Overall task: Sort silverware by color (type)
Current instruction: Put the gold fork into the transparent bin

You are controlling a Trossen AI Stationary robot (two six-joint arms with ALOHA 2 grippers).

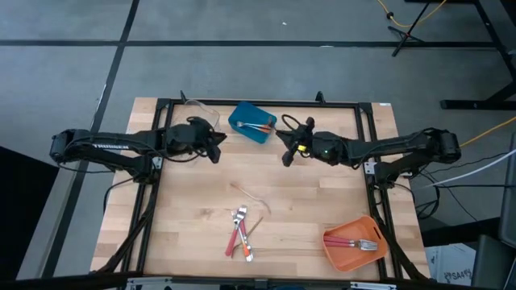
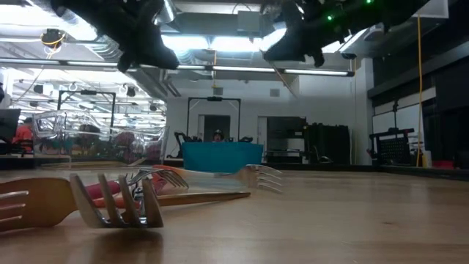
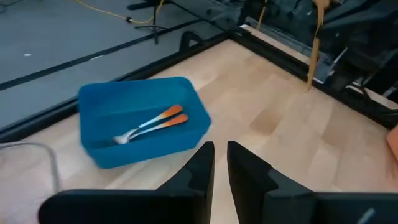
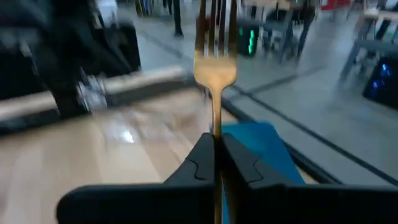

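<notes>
I am holding a gold fork (image 4: 215, 65) in the right tool (image 4: 216, 158), its fingers pinched tight on the handle with the tines pointing away from the wrist. In the high view that tool (image 1: 288, 152) is hanging above the tabletop (image 1: 314, 201) just beside the blue bin (image 1: 251, 122), which is sitting near the middle of the far edge. Two orange-handled forks (image 3: 152, 124) are lying in that bin. The left tool (image 3: 221, 163) is hovering on the bin's other side, fingers nearly together with only a narrow gap and nothing between them. A clear bin (image 1: 197, 111) is standing at the far edge behind the left arm. In the near right corner the orange bin (image 1: 355, 242) is carrying red-handled forks (image 1: 360, 242). A small heap of unsorted silverware (image 1: 240, 234) is lying near the middle of the near edge, well apart from both tools, with red-handled and gold pieces crossing one another.
</notes>
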